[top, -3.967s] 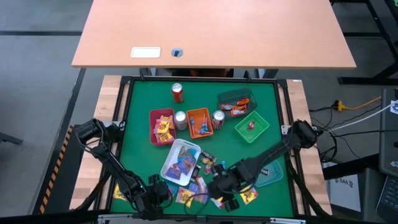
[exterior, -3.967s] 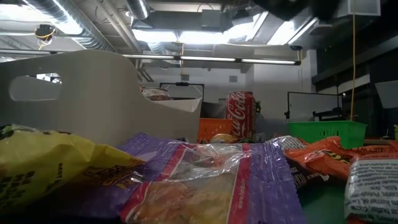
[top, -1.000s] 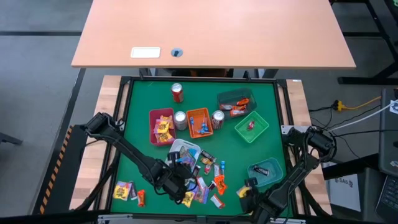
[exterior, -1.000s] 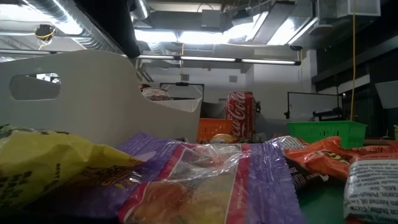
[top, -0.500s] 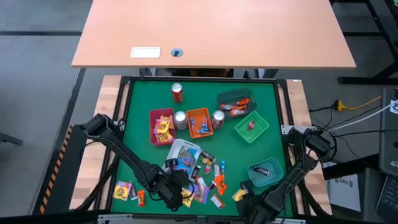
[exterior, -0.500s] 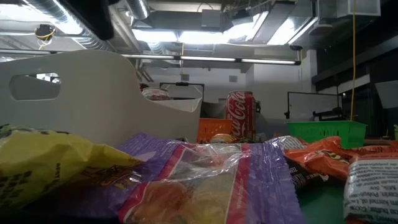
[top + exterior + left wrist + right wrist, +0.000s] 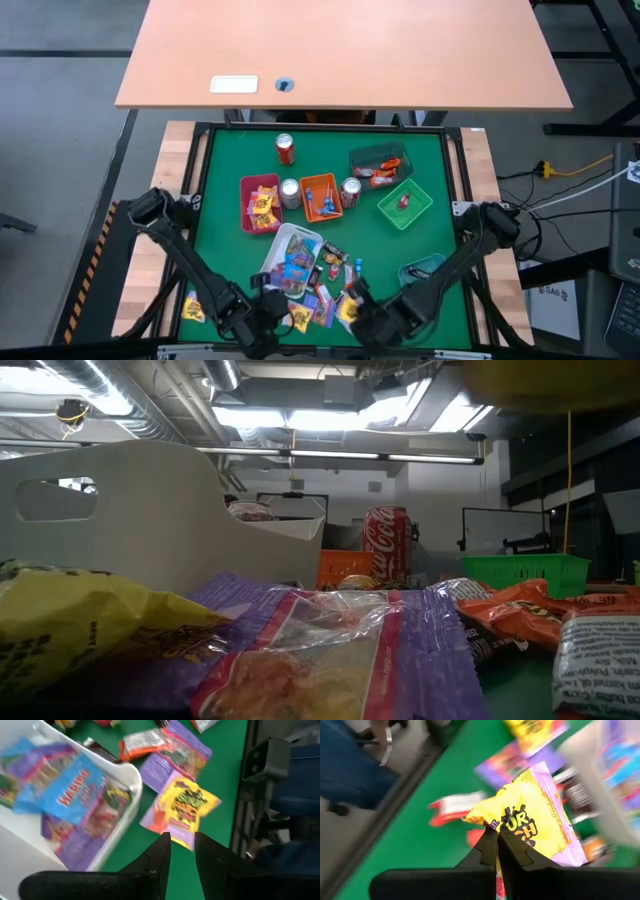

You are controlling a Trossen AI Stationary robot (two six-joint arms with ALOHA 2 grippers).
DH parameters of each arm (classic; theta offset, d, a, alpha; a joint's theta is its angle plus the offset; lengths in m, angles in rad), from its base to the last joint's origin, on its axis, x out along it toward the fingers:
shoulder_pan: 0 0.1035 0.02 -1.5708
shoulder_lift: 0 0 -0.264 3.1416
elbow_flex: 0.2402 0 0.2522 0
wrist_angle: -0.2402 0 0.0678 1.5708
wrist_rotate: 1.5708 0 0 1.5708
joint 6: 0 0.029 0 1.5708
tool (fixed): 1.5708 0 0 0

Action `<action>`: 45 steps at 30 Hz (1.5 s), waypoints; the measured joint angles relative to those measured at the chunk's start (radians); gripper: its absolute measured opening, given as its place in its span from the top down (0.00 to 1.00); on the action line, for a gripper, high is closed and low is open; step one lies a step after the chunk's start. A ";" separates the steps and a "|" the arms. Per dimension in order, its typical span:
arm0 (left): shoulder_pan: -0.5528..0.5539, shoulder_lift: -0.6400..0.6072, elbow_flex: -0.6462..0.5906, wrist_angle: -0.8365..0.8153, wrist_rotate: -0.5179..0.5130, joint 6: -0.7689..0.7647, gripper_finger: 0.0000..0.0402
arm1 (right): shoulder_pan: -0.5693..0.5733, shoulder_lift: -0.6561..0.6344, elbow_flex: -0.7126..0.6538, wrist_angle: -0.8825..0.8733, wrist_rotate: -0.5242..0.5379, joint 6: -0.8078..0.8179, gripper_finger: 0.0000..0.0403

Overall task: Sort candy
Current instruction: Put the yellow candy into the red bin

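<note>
near the table's front edge, beside the white tray (image 7: 283,262), a yellow candy pack (image 7: 535,827) is hanging pinched in the right gripper (image 7: 497,834), which is now swinging inward from the front-right corner (likely carrying it to a tray). the left gripper (image 7: 178,851) is pulling back, fingers slightly parted and empty, above the loose candy pile (image 7: 325,300).

My two arms are dark, almost black, and thin like long sticks. Each has a round, chunky joint near the bench edge, at the left and right of the high frame. My left pincer (image 7: 179,851) has two black fingers (image 7: 155,862) with flat, smooth sides and pointed tips. My right pincer (image 7: 497,834) looks the same, black and plain, with narrow tips.
</note>
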 joint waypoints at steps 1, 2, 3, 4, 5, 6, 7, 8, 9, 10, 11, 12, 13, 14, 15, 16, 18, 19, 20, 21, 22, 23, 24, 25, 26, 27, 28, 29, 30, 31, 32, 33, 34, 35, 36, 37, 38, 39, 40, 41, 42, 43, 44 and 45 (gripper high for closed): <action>-0.010 0.000 0.000 0.000 -0.001 -0.016 0.81 | -0.018 0.000 0.008 0.003 0.009 -0.039 0.99; -0.020 0.000 0.000 0.000 -0.001 -0.027 0.81 | -0.039 0.000 0.013 0.013 0.018 -0.069 0.99; -0.030 0.000 0.000 0.000 -0.001 -0.037 0.81 | -0.062 0.000 0.017 0.033 0.028 -0.097 0.99; -0.038 0.000 0.000 0.000 -0.002 -0.049 0.81 | -0.085 -0.001 0.018 0.057 0.036 -0.125 0.99; -0.047 0.000 0.000 0.000 -0.005 -0.054 0.81 | -0.110 -0.001 0.018 0.079 0.037 -0.152 0.99; -0.055 0.000 0.000 0.000 -0.009 -0.059 0.81 | -0.136 -0.001 0.018 0.101 0.037 -0.181 0.98; -0.063 0.000 0.000 0.000 -0.016 -0.069 0.81 | -0.161 -0.001 0.018 0.125 0.037 -0.208 0.98; -0.069 0.000 0.000 0.000 -0.025 -0.077 0.81 | -0.187 -0.001 0.018 0.153 0.036 -0.235 0.98; -0.076 0.000 0.000 0.000 -0.034 -0.082 0.81 | -0.214 -0.001 0.018 0.179 0.035 -0.260 0.98; -0.081 0.000 0.000 0.000 -0.044 -0.091 0.81 | -0.241 -0.001 0.018 0.205 0.035 -0.284 0.98; -0.086 0.000 0.000 0.000 -0.052 -0.101 0.81 | -0.269 -0.001 0.018 0.232 0.034 -0.304 0.99; -0.089 0.000 0.000 0.000 -0.056 -0.105 0.81 | -0.298 -0.001 0.018 0.262 0.034 -0.323 0.99; -0.092 0.000 0.000 0.000 -0.058 -0.106 0.81 | -0.327 -0.001 0.018 0.294 0.033 -0.334 0.99; -0.094 0.000 0.000 0.000 -0.058 -0.106 0.81 | -0.356 -0.001 0.018 0.324 0.022 -0.349 0.99; -0.097 0.000 0.000 0.000 -0.059 -0.106 0.81 | -0.386 -0.001 0.018 0.356 0.003 -0.355 0.99; -0.098 0.000 0.000 0.000 -0.059 -0.106 0.81 | -0.414 -0.001 0.018 0.390 -0.024 -0.356 0.99; -0.098 0.000 0.000 0.000 -0.059 -0.106 0.81 | -0.470 -0.001 0.018 0.450 -0.094 -0.356 0.99; -0.098 0.000 0.000 0.000 -0.059 -0.105 0.81 | -0.496 0.000 0.018 0.479 -0.129 -0.356 0.99; -0.098 0.000 0.000 -0.001 -0.060 -0.105 0.81 | -0.522 0.005 0.018 0.518 -0.165 -0.356 0.99; -0.098 0.000 0.000 -0.001 -0.060 -0.105 0.81 | -0.547 0.007 0.018 0.551 -0.196 -0.356 0.99; -0.097 0.000 0.000 -0.001 -0.060 -0.105 0.81 | -0.571 0.010 0.018 0.572 -0.221 -0.356 0.99; -0.096 0.000 0.000 -0.002 -0.060 -0.105 0.81 | -0.593 0.020 0.018 0.600 -0.244 -0.356 0.99; -0.095 0.000 0.000 -0.003 -0.060 -0.105 0.81 | -0.613 0.032 0.019 0.648 -0.265 -0.356 0.99; -0.095 0.000 0.000 -0.003 -0.060 -0.105 0.81 | -0.632 0.041 0.019 0.678 -0.281 -0.356 0.99; -0.095 0.000 0.000 -0.003 -0.060 -0.105 0.81 | -0.649 0.052 0.018 0.693 -0.296 -0.355 0.99; -0.095 0.000 0.000 -0.004 -0.060 -0.106 0.81 | -0.664 0.065 0.018 0.728 -0.307 -0.348 0.99; -0.095 0.000 0.000 -0.003 -0.060 -0.106 0.81 | -0.677 0.078 0.018 0.762 -0.314 -0.339 0.99; -0.095 0.000 0.000 -0.004 -0.058 -0.105 0.81 | -0.689 0.088 0.018 0.774 -0.315 -0.323 0.99; -0.095 0.000 0.000 -0.002 -0.056 -0.106 0.81 | -0.699 0.096 0.018 0.783 -0.315 -0.316 0.99; -0.095 0.000 0.000 -0.001 -0.056 -0.106 0.81 | -0.707 0.106 0.018 0.792 -0.315 -0.313 0.99; -0.097 0.000 0.000 -0.001 -0.053 -0.106 0.81 | -0.715 0.116 0.018 0.808 -0.315 -0.313 0.99; -0.098 0.000 0.000 0.000 -0.053 -0.106 0.81 | -0.722 0.122 0.018 0.810 -0.315 -0.313 0.99; -0.098 0.000 0.000 0.000 -0.053 -0.106 0.81 | -0.728 0.127 0.017 0.807 -0.316 -0.312 0.99; -0.099 0.000 0.000 0.000 -0.052 -0.106 0.81 | -0.733 0.135 0.017 0.817 -0.316 -0.313 0.99; -0.102 0.000 0.000 0.000 -0.052 -0.106 0.81 | -0.735 0.139 0.017 0.828 -0.316 -0.314 0.98; -0.102 0.000 0.000 0.000 -0.052 -0.106 0.81 | -0.739 0.141 0.017 0.827 -0.316 -0.314 0.97; -0.102 0.000 0.000 0.000 -0.051 -0.106 0.81 | -0.743 0.141 0.017 0.826 -0.316 -0.318 0.96; -0.103 0.000 0.000 0.000 -0.051 -0.106 0.81 | -0.745 0.142 0.017 0.829 -0.316 -0.330 0.94; -0.103 0.000 0.000 0.000 -0.051 -0.104 0.81 | -0.745 0.145 0.018 0.835 -0.316 -0.348 0.91; -0.103 0.000 0.000 0.000 -0.051 -0.100 0.81 | -0.748 0.147 0.019 0.838 -0.315 -0.359 0.88; -0.103 0.000 0.000 0.000 -0.051 -0.099 0.81 | -0.752 0.148 0.019 0.836 -0.315 -0.371 0.85; -0.103 0.000 0.000 0.000 -0.051 -0.098 0.81 | -0.752 0.150 0.018 0.836 -0.315 -0.374 0.81; -0.102 0.000 0.000 0.000 -0.051 -0.098 0.81 | -0.752 0.150 0.018 0.835 -0.314 -0.375 0.78; -0.102 0.000 0.000 0.000 -0.051 -0.098 0.81 | -0.755 0.150 0.018 0.835 -0.304 -0.375 0.75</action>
